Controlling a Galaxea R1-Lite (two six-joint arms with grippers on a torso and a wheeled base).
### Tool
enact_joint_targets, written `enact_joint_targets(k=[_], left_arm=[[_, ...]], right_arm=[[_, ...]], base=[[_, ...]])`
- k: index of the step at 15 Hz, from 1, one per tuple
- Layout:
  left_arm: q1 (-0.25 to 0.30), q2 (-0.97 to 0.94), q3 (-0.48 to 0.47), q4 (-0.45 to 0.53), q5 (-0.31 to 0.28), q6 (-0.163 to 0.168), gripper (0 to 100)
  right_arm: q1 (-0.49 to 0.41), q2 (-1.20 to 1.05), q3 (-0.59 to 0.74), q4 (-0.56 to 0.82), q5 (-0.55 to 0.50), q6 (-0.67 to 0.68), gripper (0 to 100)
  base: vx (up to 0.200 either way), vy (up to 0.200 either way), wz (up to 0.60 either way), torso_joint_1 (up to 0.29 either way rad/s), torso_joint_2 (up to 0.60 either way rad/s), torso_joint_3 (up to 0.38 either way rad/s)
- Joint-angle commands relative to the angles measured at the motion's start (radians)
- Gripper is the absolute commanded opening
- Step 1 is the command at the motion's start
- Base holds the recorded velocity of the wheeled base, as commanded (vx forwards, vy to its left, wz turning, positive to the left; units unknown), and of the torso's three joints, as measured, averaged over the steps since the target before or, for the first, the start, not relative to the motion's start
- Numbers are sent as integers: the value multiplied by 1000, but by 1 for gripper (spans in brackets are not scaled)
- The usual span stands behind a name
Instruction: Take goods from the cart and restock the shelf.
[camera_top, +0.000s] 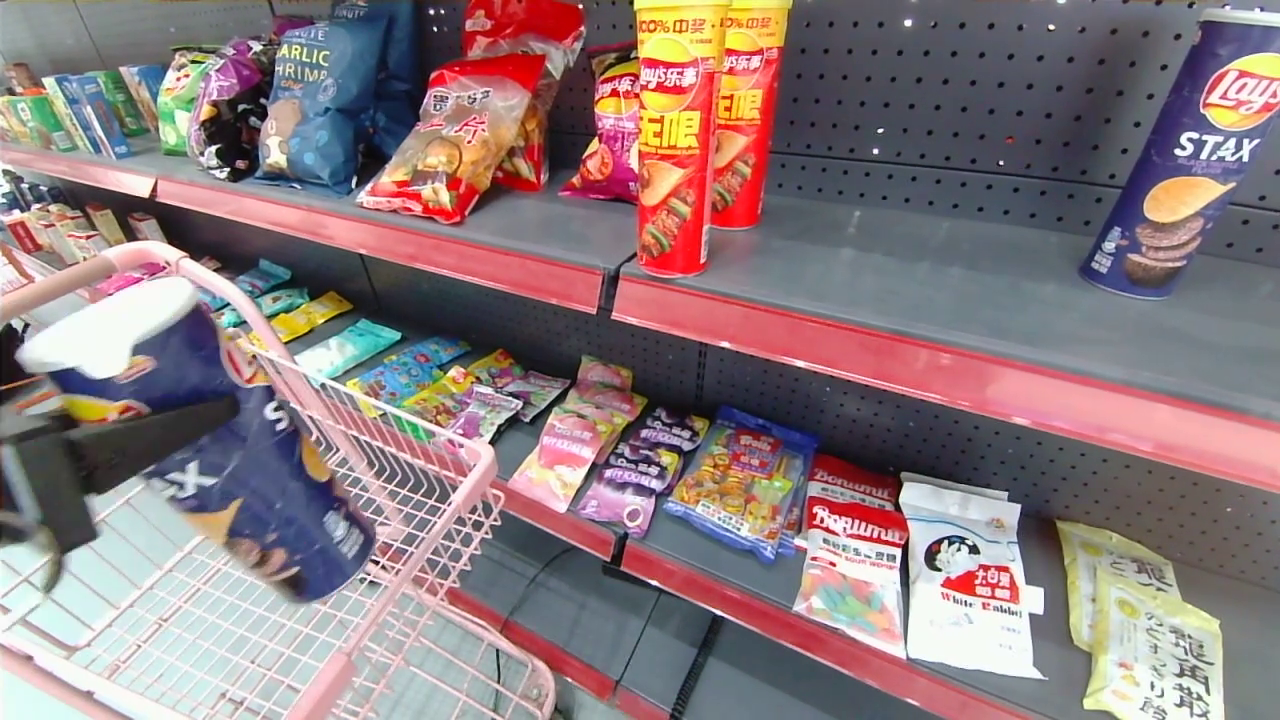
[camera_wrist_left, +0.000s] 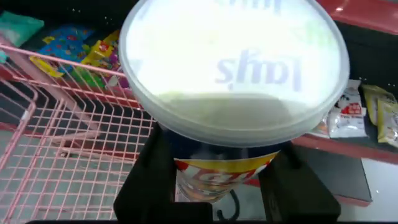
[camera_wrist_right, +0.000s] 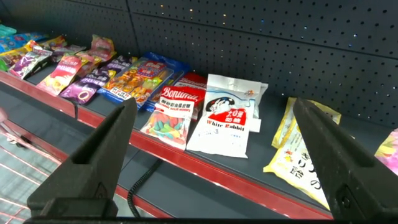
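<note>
My left gripper (camera_top: 150, 425) is shut on a dark blue chips can (camera_top: 240, 470) with a white lid (camera_wrist_left: 233, 68), held tilted above the pink cart (camera_top: 400, 600). Black fingers (camera_wrist_left: 152, 180) clamp the can just below the lid. A matching blue can (camera_top: 1185, 160) stands upright at the right end of the upper shelf (camera_top: 950, 290), and two red chips cans (camera_top: 690, 130) stand near its middle. My right gripper (camera_wrist_right: 214, 162) is open, facing the lower shelf (camera_wrist_right: 205, 165) in front of a white candy bag (camera_wrist_right: 227, 118), with nothing between its fingers.
Snack bags (camera_top: 450, 130) fill the left of the upper shelf. Candy packets (camera_top: 740, 480) and yellow bags (camera_top: 1150, 630) lie along the lower shelf. Bare grey board lies between the red cans and the blue can. The cart's wire basket (camera_wrist_left: 56, 155) sits below the held can.
</note>
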Motion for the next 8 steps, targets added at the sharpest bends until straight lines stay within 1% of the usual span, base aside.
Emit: enact_joint_targets(k=[1, 2, 4, 5, 7, 8], left_arm=[[-14, -457, 8, 265, 50, 60, 0], [-14, -494, 29, 265, 103, 63, 0], [-14, -545, 49, 266, 169, 63, 0], [-14, -607, 95, 266, 184, 86, 0], [-14, -684, 155, 268, 195, 128, 0], [-14, -698, 166, 268, 204, 134, 0]], right_arm=[[-2, 1, 0, -1, 0, 0, 100], [0, 1, 0, 1, 0, 0, 100], [0, 1, 0, 1, 0, 0, 100], [0, 1, 0, 1, 0, 0, 100], [0, 1, 0, 1, 0, -2, 100], [0, 1, 0, 1, 0, -2, 100]], base=[[0, 0, 0, 0, 0, 0], [0, 0, 0, 0, 0, 0], [0, 0, 0, 0, 0, 0], [0, 0, 0, 0, 0, 0], [0, 0, 0, 0, 0, 0], [0, 0, 0, 17, -51, -36]])
